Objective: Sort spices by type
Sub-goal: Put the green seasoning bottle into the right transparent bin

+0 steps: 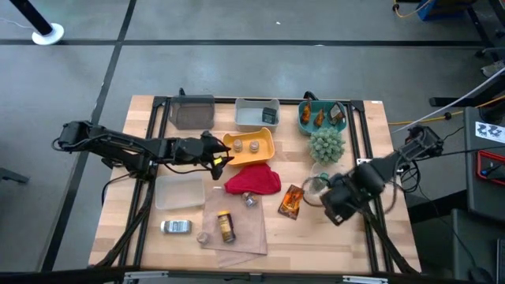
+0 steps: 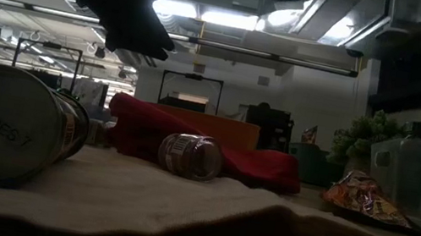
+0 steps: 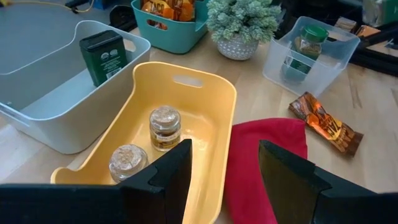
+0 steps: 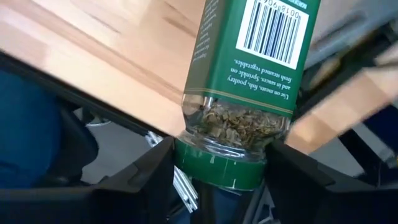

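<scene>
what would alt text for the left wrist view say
The left gripper, open and empty, hovers over a yellow bin holding two tan-topped pots, with a red cloth beside it. Farther off, a dark tin stands in a grey bin.

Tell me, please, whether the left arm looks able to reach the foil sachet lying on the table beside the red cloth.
Probably yes. The left gripper hovers open and empty over the yellow bin's near edge, and the foil sachet lies flat beyond the red cloth, nothing on it. The right gripper, holding a green-lidded jar, hovers close by.
</scene>
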You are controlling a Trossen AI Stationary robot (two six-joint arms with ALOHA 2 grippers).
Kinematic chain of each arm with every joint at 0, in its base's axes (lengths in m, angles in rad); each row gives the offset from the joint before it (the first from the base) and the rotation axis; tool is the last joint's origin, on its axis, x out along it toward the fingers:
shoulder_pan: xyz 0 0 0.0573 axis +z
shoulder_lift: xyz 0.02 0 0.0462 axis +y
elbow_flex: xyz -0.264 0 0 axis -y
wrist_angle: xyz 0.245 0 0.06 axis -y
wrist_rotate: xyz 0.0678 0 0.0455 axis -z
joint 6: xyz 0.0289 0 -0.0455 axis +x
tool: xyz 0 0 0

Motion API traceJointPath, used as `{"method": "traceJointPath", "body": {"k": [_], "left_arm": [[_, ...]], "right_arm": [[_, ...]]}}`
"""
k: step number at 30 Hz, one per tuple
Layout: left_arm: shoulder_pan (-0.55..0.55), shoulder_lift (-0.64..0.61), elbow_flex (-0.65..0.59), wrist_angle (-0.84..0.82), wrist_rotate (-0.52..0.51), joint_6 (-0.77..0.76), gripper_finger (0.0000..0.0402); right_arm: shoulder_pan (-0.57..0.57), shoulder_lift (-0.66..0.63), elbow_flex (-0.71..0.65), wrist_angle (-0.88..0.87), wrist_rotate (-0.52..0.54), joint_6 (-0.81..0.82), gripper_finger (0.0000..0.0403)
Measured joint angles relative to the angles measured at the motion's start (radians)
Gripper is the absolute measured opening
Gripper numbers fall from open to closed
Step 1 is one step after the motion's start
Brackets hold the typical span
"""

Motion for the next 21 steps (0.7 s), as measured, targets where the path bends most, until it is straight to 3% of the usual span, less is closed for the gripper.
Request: {"method": "traceJointPath", "body": {"k": [3, 8, 12, 21], "left_arm": [[0.0, 0.0, 0.0, -0.004, 0.0, 0.0, 0.0172], [0.0, 0.0, 0.0, -0.005, 0.0, 0.002, 0.0172], [0.0, 0.0, 0.0, -0.005, 0.0, 0.025, 0.0172], [0.0, 0.0, 0.0, -0.005, 0.0, 0.025, 0.0172]], "right_arm": [[-0.075, -0.003, -0.018, -0.009, -0.012, -0.108, 0.0213], [-0.157, -0.003, -0.087, -0.007, -0.14, -0.298, 0.0214], [-0.178, -0.002, -0.132, -0.006, -0.212, -0.416, 0.0215], [-0.184, -0.004, -0.231, -0.006, -0.247, -0.525, 0.0215]]}}
